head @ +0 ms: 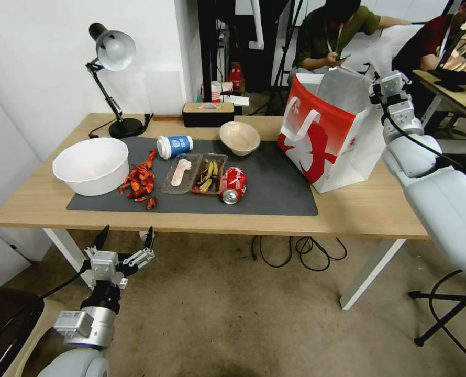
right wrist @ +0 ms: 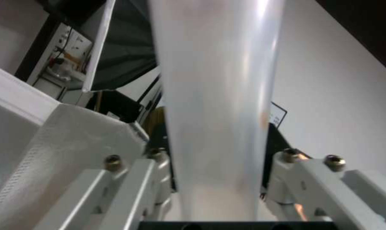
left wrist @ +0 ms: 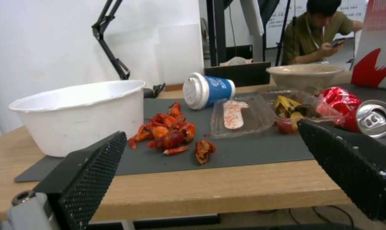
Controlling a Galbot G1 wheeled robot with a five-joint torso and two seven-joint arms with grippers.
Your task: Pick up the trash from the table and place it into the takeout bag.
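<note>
Nearest to us, our left gripper is held just above and in front of the table's near edge, its black fingers spread wide apart with nothing between them. Just past that edge lies the dark grey mat, and on it the crushed red soda can rests on its side, touching the clear tray of banana peels; a second clear tray sits beside that one, with a heap of red crayfish shells and a big white bowl further to our left. Farther back, the blue-sleeved white coffee cup lies tipped over, and the beige paper bowl stands upright near the mat's rear edge. To our right the takeout bag stands open on the table, and our right gripper is raised at its far rim, clamped on a clear cup that rises between its fingers.
</note>
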